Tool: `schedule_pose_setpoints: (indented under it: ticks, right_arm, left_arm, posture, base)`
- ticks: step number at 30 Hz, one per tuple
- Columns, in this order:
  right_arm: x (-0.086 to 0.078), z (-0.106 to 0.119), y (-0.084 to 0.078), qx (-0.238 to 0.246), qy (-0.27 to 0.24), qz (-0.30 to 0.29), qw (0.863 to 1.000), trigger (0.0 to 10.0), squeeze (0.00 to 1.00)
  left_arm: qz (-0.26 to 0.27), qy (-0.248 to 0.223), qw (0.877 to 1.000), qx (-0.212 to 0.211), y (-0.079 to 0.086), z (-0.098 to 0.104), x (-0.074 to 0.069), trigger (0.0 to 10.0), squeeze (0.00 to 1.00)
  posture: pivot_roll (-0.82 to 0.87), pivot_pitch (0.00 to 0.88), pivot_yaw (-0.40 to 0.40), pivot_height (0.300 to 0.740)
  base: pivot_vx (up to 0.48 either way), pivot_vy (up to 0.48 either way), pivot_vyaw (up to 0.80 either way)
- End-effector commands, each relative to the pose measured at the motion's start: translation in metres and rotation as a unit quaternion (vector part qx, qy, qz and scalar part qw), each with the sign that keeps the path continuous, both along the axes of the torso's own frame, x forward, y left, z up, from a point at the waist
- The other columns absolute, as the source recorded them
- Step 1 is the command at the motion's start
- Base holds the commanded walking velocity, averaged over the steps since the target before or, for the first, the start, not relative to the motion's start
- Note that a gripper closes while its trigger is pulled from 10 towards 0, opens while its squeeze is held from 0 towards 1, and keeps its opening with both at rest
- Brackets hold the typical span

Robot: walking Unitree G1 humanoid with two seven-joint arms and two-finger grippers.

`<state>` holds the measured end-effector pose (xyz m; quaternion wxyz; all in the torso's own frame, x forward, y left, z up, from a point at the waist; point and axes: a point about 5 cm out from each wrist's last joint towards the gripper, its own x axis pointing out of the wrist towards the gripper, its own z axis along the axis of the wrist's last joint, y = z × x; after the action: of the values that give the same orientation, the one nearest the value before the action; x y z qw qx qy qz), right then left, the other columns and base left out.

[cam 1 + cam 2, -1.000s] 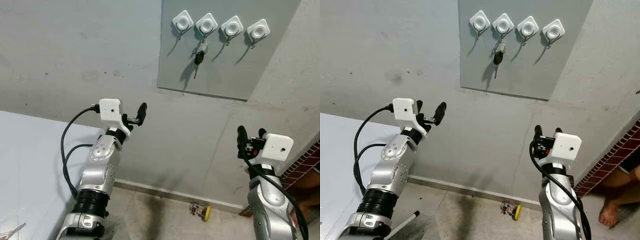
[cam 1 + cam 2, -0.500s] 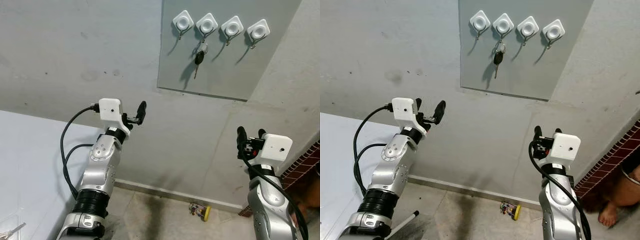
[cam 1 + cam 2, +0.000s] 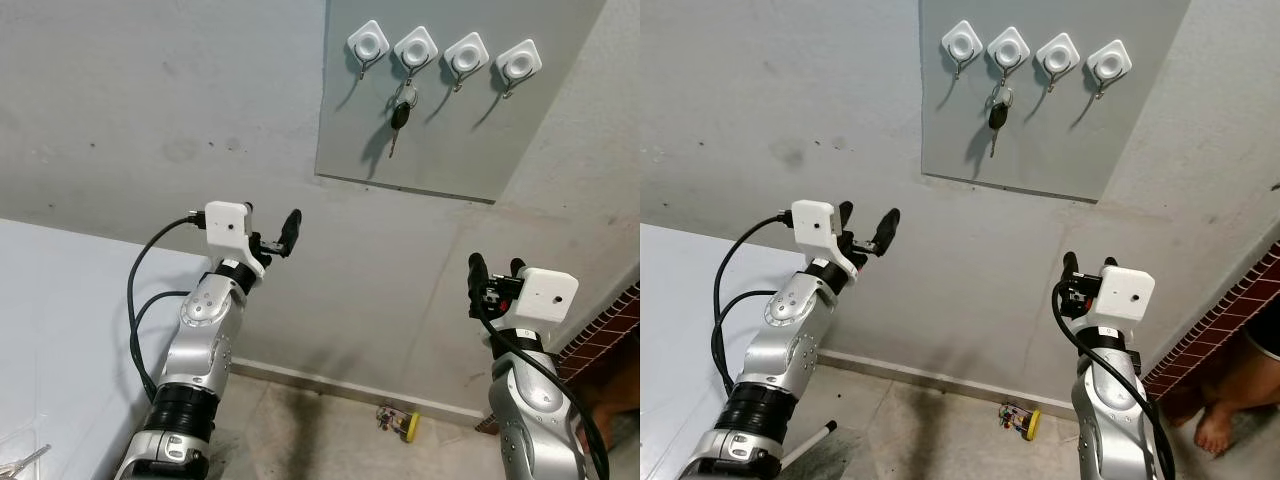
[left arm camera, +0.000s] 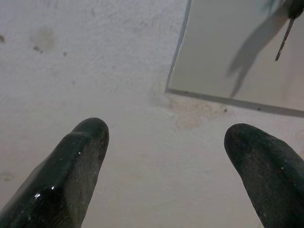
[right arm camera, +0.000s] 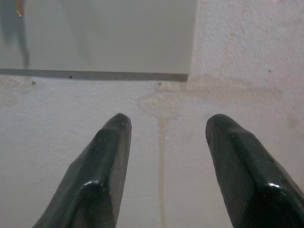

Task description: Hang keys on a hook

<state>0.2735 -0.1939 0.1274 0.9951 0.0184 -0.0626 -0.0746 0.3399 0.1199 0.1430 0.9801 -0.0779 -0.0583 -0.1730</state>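
Keys (image 3: 399,112) already hang from the second of four white hooks (image 3: 415,46) on the grey panel (image 3: 440,150) fixed to the wall, the key blade pointing down and its shadow falling on the panel. Other keys still lie on the table at the lower left, so the hanging itself looks still to be done and the arms are only starting to move.

Both arms are raised in front of the wall, well below the panel. The left pincer (image 3: 277,232) points toward the panel's lower left corner, its two black fingers (image 4: 71,166) spread wide and holding nothing; its wrist view catches the tip of the key blade above the panel's edge. The right pincer (image 3: 494,278) sits lower on the right side, fingers parted and empty too, with bare wall and the panel's bottom edge ahead of it.

A small yellow object (image 3: 402,421) lies on the floor by the skirting, and a person's bare foot (image 3: 1218,428) is at the far right.

Next move, as I judge it: reach for the keys on the table, to hang them on a hook.
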Motion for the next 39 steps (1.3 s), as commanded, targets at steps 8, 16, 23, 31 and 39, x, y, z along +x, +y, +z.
schedule_pose_setpoints:
  ticks: [8, 16, 23, 31, 39]
  right_arm:
    - [0.009, 0.007, -0.012, -0.015, -0.006, -0.013, 1.0, 10.0, 0.0]
    - [0.001, 0.001, -0.001, -0.002, -0.007, -0.011, 1.0, 10.0, 0.0]
    - [0.003, -0.003, 0.006, -0.001, -0.001, -0.012, 1.0, 10.0, 0.0]
    - [0.007, -0.001, 0.013, -0.021, -0.002, 0.008, 1.0, 10.0, 0.0]
    - [0.007, -0.001, 0.01, -0.031, -0.001, 0.004, 1.0, 10.0, 0.0]
  left_arm:
    - [0.019, -0.01, 1.0, 0.007, 0.001, 0.001, -0.003, 10.0, 0.0]
    - [0.02, -0.003, 0.999, 0.029, 0.002, -0.005, -0.002, 10.0, 0.0]
    - [0.02, 0.002, 0.999, 0.036, 0.004, -0.007, -0.001, 10.0, 0.0]
    - [-0.008, -0.006, 1.0, 0.014, -0.003, -0.001, 0.001, 10.0, 0.0]
    - [-0.012, -0.014, 1.0, 0.019, -0.001, 0.003, 0.003, 10.0, 0.0]
  posture:
    - [-0.06, 0.0, -0.041, 0.74]
    - [-0.09, 0.0, 0.001, 0.74]
    - [-0.08, 0.0, 0.002, 0.74]
    - [-0.08, 0.0, -0.004, 0.74]
    - [-0.09, 0.0, 0.0, 0.74]
  base:
    - [0.0, 0.0, 0.0]
    - [0.0, 0.0, 0.0]
    - [0.0, 0.0, 0.0]
    - [0.0, 0.0, 0.0]
    - [0.0, 0.0, 0.0]
